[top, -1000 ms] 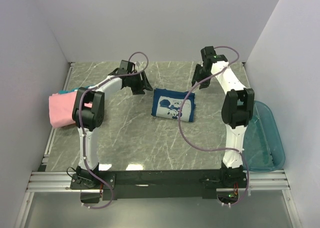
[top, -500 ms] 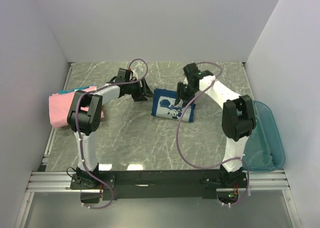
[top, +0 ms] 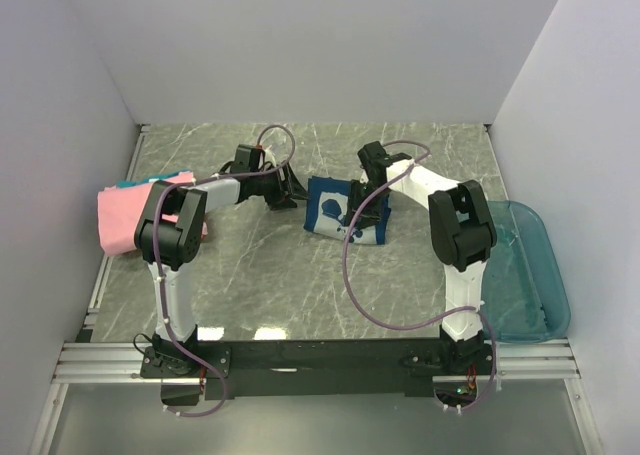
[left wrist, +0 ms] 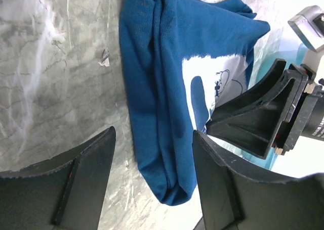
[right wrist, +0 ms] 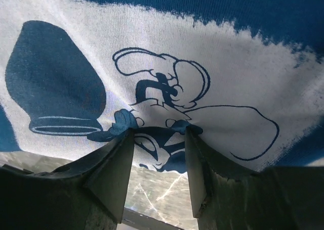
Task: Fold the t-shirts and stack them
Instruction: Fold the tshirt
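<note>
At table [top: 260,265] centre: navy t-shirt [top: 328,213] | wrist views: both arms' jaws apart | overhead alone: pink t-shirt [top: 125,220]

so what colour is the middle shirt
Dark blue t-shirt with a white cartoon print; clearest in the right wrist view.

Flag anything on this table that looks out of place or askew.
Two things stand out. A small pale scrap lies loose on the marble table beside the folded navy t-shirt. At the far left, the pink t-shirt seems to hang past the table's edge.
</note>
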Controlling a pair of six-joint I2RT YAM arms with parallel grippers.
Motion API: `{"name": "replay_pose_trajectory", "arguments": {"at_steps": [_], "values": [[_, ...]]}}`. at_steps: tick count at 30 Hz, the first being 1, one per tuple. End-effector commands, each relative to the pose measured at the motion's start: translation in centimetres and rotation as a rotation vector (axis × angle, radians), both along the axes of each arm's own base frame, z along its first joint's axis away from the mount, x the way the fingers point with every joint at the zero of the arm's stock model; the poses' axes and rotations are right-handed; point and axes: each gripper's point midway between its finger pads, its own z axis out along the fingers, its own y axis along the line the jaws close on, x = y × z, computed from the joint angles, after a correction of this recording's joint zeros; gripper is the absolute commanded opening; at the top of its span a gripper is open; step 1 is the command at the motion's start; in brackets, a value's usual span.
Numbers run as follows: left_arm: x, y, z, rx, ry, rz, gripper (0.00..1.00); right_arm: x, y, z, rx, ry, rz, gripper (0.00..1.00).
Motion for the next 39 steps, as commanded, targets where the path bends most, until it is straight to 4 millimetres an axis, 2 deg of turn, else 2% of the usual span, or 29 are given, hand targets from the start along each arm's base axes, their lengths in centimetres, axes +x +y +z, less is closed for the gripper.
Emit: {"name": "replay_pose_trajectory", "arguments": {"at_steps": [1, 8, 19, 29, 39], "values": [[0.4, -1.1, 2.3, -0.062, -0.068, -0.020, 0.67, -0.3, -1.2, -1.9, -0.057, 0.014, -0.010, 0.52], [0.1, -2.2, 1.3, -0.094, -0.047, -0.025, 0.68, -1.5, -1.9, -3.0, -0.085, 0.043, -0.009, 0.52], [0.1, -1.7, -2.4, 0.010, 0.016, 0.049, 0.69, -1.3, -2.0, -2.3, -0.092, 0.031, -0.012, 0.52], [-0.7, -1.9, -5.5, 0.076, 0.066, 0.083, 0.70, -1.5, -1.9, -2.1, -0.082, 0.030, -0.010, 0.52], [-1.4, -2.9, -7.2, 0.110, 0.090, 0.061, 0.67, -1.5, -1.6, -2.0, -0.065, 0.028, -0.004, 0.52]]}}
